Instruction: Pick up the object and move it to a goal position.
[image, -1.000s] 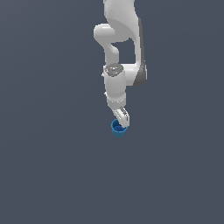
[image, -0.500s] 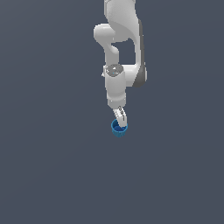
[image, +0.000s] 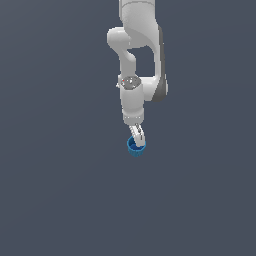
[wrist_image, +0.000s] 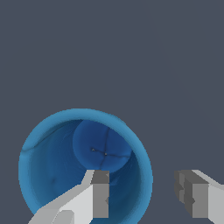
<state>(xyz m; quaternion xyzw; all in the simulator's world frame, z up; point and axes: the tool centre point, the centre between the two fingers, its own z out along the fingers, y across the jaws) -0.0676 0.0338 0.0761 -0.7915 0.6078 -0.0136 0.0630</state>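
Straddling the rim of the blue cup (wrist_image: 85, 164), the gripper (wrist_image: 142, 192) was spread: one finger (wrist_image: 98, 194) inside the mouth, the other outside the wall. The cup sat upright near the middle of the gray table (image: 60, 190), no edges visible. We judged the jaws should close squarely on the wall before lifting. No labels or writing were legible.

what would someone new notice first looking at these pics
The blue cup stands out: the only colour on the plain grey floor, open side up, filling much of the wrist view. Right above it in the exterior view hangs the white arm, reaching straight down. Its pincer is open, with one finger inside the cup's mouth and the other outside the rim.
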